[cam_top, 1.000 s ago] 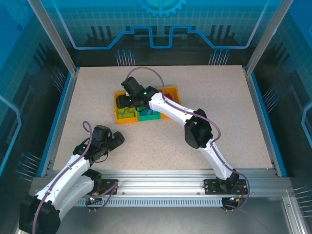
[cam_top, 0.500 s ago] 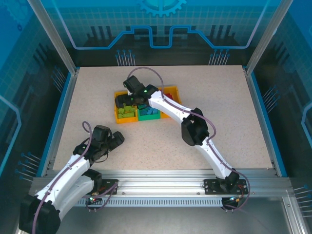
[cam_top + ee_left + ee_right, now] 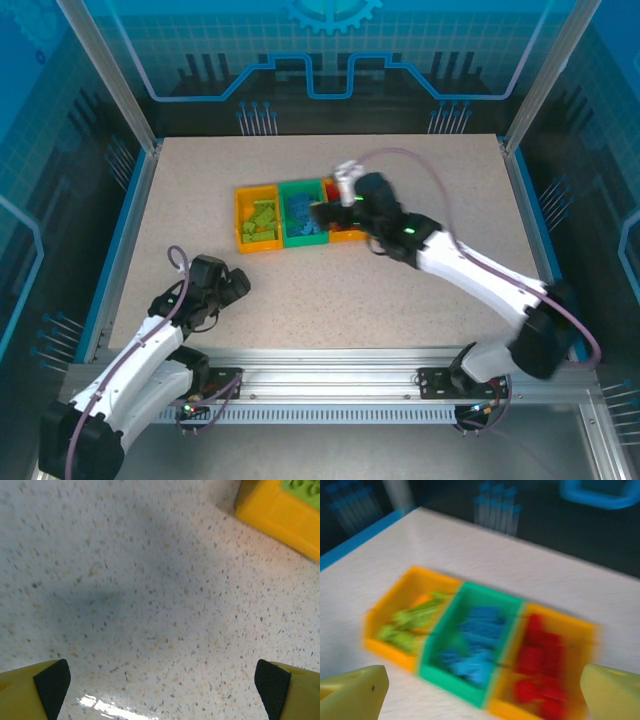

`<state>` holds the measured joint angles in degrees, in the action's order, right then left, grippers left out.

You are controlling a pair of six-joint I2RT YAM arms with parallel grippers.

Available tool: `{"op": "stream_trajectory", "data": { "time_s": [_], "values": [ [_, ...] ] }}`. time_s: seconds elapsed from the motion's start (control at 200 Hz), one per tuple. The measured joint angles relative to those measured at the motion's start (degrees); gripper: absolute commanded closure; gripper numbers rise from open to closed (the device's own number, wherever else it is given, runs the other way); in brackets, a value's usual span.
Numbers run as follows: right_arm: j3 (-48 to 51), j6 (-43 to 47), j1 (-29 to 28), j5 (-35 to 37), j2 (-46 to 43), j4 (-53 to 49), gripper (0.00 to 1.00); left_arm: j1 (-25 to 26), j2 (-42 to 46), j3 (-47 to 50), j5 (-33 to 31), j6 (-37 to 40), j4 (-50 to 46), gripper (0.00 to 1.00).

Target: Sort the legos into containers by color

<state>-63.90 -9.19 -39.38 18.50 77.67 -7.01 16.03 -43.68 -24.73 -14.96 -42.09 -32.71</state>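
Observation:
The three joined containers stand mid-table: a yellow bin [image 3: 240,215] with lime green legos [image 3: 261,220], a green bin [image 3: 283,212] with blue legos [image 3: 300,213], and an orange bin [image 3: 350,238] partly hidden behind my right gripper [image 3: 325,212]. The blurred right wrist view shows lime green legos [image 3: 407,622], blue legos [image 3: 475,645] and red legos [image 3: 540,665], each lot in its own bin. My right gripper [image 3: 484,680] is open and empty above them. Near the left front, my left gripper [image 3: 235,285] hangs open over bare table, with nothing between its pads [image 3: 52,682].
A corner of the yellow bin [image 3: 280,515] with a lime green brick [image 3: 305,487] sits at the upper right of the left wrist view. Blue rails and clear walls border the speckled table [image 3: 450,200] on three sides.
The right arm has swung back to the right, from over the yellow bin to the orange end of the row, and its jaws have opened. The left arm has barely moved.

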Motion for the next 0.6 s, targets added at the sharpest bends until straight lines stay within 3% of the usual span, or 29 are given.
{"op": "stream_trajectory", "data": {
  "time_s": [0.14, 0.255, 0.375, 0.6],
  "values": [
    [22.18, 5.33, 18.29, 2.93, -12.17, 11.72, 0.0, 0.0, 0.04, -1.62, -4.46, 3.32, 1.53, 0.01],
    [36.5, 5.7, 31.17, 0.2, -13.4, 18.97, 0.0, 0.0, -0.26, -1.66, -8.9, 6.73, 4.61, 0.01],
    [43.28, 6.51, 33.44, -1.62, -10.51, 26.82, 0.0, 0.0, -2.45, -1.81, -14.51, 12.68, 9.55, 0.01],
    [43.58, 6.71, 33.53, -2.54, -0.04, 42.25, 0.02, -0.7, -8.72, -0.39, -21.4, 26.32, 27.12, 0.01]
  ]
}}
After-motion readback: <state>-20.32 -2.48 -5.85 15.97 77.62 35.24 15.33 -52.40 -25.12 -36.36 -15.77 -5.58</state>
